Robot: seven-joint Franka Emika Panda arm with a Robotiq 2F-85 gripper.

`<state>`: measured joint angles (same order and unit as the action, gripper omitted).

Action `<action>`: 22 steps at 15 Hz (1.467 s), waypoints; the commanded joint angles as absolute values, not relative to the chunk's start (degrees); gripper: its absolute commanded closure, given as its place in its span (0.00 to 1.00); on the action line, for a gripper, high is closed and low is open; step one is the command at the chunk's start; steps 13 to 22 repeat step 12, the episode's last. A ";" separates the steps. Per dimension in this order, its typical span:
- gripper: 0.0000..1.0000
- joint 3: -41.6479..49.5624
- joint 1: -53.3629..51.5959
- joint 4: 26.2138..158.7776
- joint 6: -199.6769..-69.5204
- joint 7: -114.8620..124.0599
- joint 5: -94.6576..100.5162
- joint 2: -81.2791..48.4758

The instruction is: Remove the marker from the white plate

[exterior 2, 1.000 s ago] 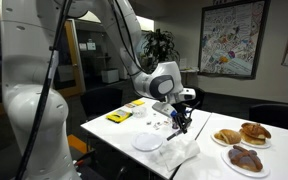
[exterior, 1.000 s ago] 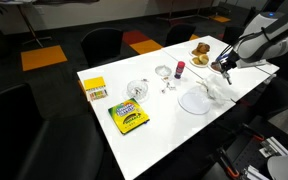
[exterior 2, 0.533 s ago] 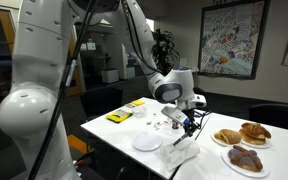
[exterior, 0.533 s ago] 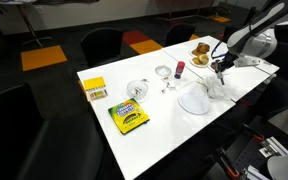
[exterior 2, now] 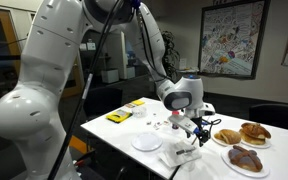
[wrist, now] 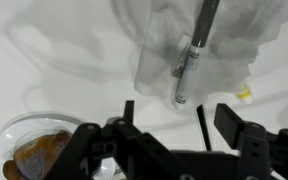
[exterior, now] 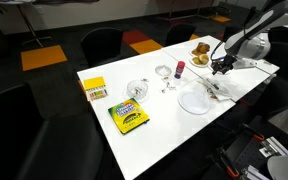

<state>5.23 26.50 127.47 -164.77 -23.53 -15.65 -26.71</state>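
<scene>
end effector (wrist: 179, 118) shifted away from white plate (exterior: 194, 100) | spread wide, empty | marker (wrist: 192, 55): long axis points at it

The marker (wrist: 191, 55) lies slanted on a crumpled translucent sheet (wrist: 156, 62) (a small yellow scrap shows by its right edge). Just below the marker's lower end the gripper (wrist: 177, 112) hangs with jaws spread. A small dish (wrist: 12, 128) of brown food sits at lower left.

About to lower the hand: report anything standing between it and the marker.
Nothing visible does. In the wrist view the marker lies uncovered on a crumpled clear sheet, its near end just ahead of the open hand.
</scene>
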 commanded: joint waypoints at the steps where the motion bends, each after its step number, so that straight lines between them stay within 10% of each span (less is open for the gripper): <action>1: 0.00 8.01 24.72 128.78 -159.77 -18.96 -9.74 -24.31; 22: 0.00 13.55 15.01 132.79 -140.19 -3.36 3.90 -8.83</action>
